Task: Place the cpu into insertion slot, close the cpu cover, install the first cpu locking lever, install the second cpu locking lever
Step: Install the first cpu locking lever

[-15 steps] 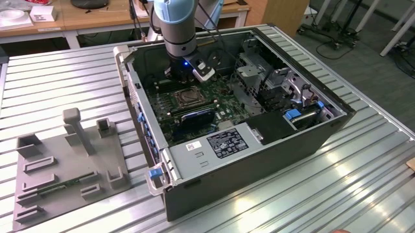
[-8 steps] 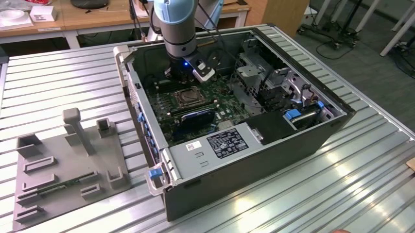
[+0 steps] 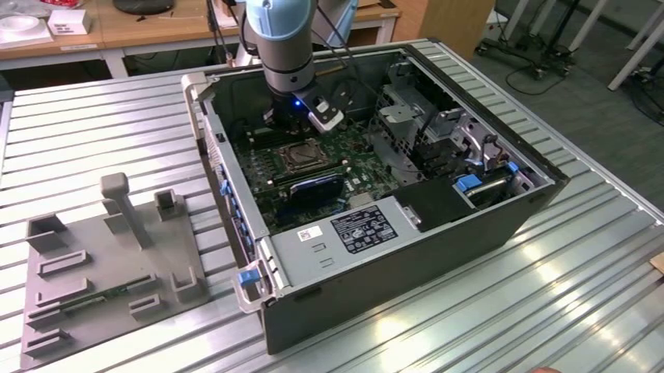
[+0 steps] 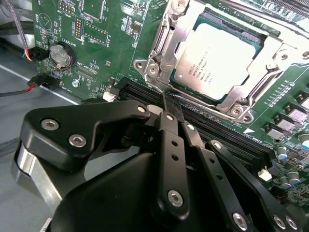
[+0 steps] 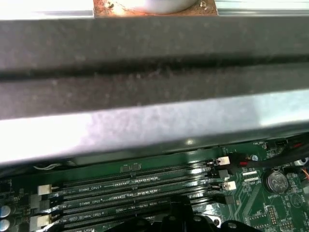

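Inside the open black computer case [image 3: 487,221], the pale silvery square cpu [image 4: 219,58] already lies seated in the metal-rimmed insertion slot [image 3: 300,158], with the thin silvery cpu cover [image 4: 166,36] closed around it as a frame. Your black gripper [image 4: 166,104] hangs just beside the socket's near edge, fingers pressed together on nothing, tips close to a thin wire locking lever [image 4: 155,87] — judge it a lever-hooking step. Keep the push low and along the lever, not across it. The long black memory slots [image 5: 140,186] lie right under the fingers — don't scrape them; the case wall [image 5: 154,87] crowds the wrist.
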`<state>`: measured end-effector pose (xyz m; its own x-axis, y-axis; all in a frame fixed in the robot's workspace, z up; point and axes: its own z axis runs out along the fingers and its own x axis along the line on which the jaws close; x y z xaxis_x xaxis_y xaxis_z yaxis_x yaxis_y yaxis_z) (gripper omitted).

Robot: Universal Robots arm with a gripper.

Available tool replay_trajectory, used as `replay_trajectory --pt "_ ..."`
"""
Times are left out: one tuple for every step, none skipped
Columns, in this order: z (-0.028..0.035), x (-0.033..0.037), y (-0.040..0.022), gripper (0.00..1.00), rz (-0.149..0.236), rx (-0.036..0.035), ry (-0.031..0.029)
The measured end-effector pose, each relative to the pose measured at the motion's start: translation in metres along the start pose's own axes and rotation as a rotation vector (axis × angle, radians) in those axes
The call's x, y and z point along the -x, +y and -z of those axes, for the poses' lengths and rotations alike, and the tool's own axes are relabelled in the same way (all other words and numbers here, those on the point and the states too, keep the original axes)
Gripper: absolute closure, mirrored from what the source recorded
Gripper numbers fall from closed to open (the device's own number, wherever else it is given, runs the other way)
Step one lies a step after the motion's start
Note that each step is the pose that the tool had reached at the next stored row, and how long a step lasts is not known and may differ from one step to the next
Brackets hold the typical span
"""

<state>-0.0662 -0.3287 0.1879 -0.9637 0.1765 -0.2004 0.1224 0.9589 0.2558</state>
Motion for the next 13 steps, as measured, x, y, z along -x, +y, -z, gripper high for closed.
replay_trajectory --pt "0.0000 0.0000 0.0000 0.89 0.000 -0.0002 0.0002" --pt "0.0000 0.0000 0.0000 0.89 0.000 -0.0004 0.0003" --pt "0.0001 0.0000 -0.0001 0.89 0.000 -0.0007 0.0004" --pt "0.0002 0.0000 -0.0001 0.89 0.000 -0.0010 0.0006" --pt "0.0002 -0.0001 -0.0001 0.89 0.000 -0.0011 0.0007" --pt "0.0003 0.0000 -0.0001 0.89 0.000 -0.0010 0.0006" --pt "0.0006 0.0000 -0.0001 0.89 0.000 -0.0008 0.0007" --pt "0.0010 0.0001 0.0001 0.89 0.000 -0.0002 0.0006" --pt "0.0015 0.0002 0.0003 0.89 0.000 0.0007 0.0009" --pt "0.0024 0.0004 0.0004 0.89 0.000 0.0004 0.0008" --pt "0.0035 0.0006 0.0007 0.89 0.000 0.0004 0.0007" --pt "0.0044 0.0008 0.0010 0.89 0.000 0.0008 0.0008" --pt "0.0053 0.0010 0.0012 0.89 0.000 0.0010 0.0009"
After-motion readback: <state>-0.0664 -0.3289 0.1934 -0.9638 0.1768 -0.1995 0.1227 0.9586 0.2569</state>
